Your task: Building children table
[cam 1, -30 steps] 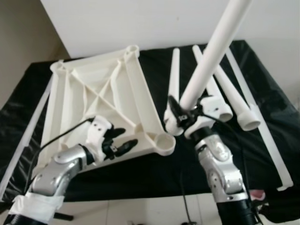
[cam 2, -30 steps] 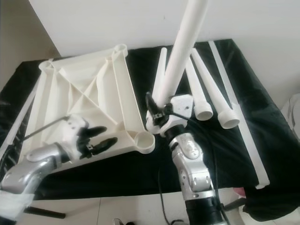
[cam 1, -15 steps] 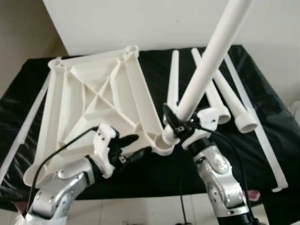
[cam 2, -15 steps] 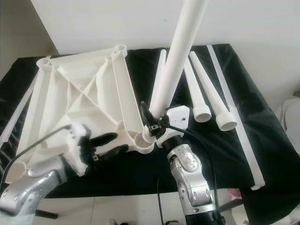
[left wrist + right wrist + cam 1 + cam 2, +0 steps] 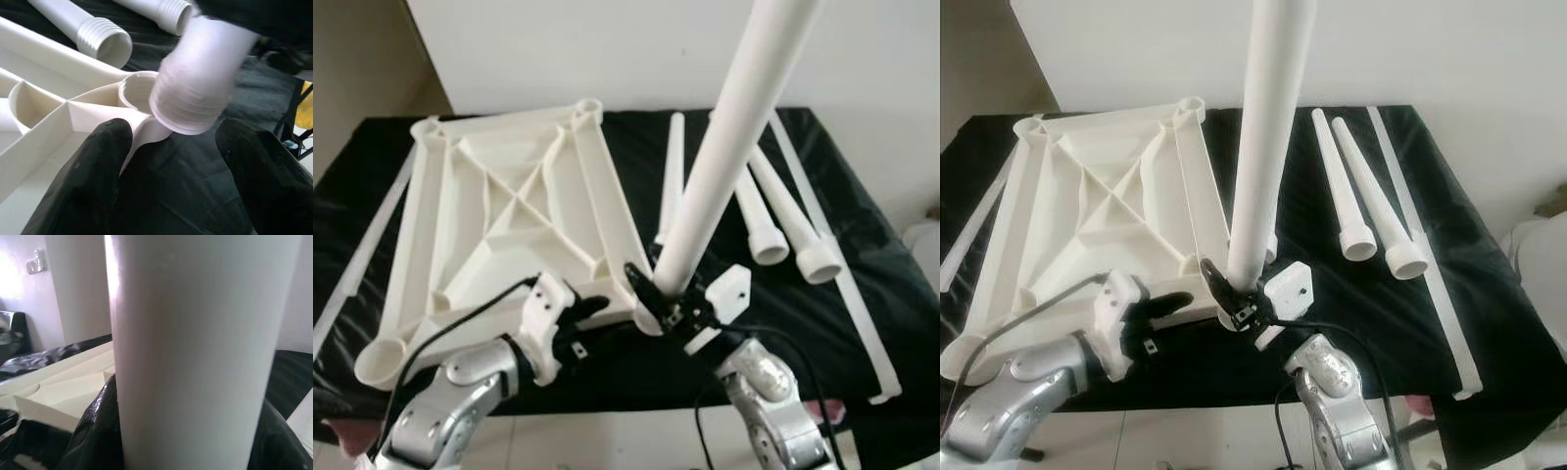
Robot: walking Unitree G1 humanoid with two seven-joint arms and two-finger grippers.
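The white table top [image 5: 509,206] lies upside down on the black cloth, ribs facing up. My right gripper [image 5: 671,308] is shut on a long white leg [image 5: 724,147], held nearly upright. The leg's threaded end [image 5: 195,93] hangs just over the near corner socket [image 5: 139,90], slightly off its centre. My left gripper [image 5: 587,328] is open at that same corner. Its fingers [image 5: 98,166] stand apart on either side of the socket and the leg's end, touching neither. In the right wrist view the held leg [image 5: 195,357] stands between the black fingers [image 5: 93,431].
Three loose legs [image 5: 674,166] [image 5: 759,215] [image 5: 803,230] lie on the cloth to the right of the table top. A long white strip [image 5: 842,284] runs along the right side and another strip [image 5: 367,245] along the left. A white wall stands behind.
My right gripper has swung the leg more upright and carried its lower end left to the corner socket. The left gripper has moved in to that corner. The camera has shifted a little.
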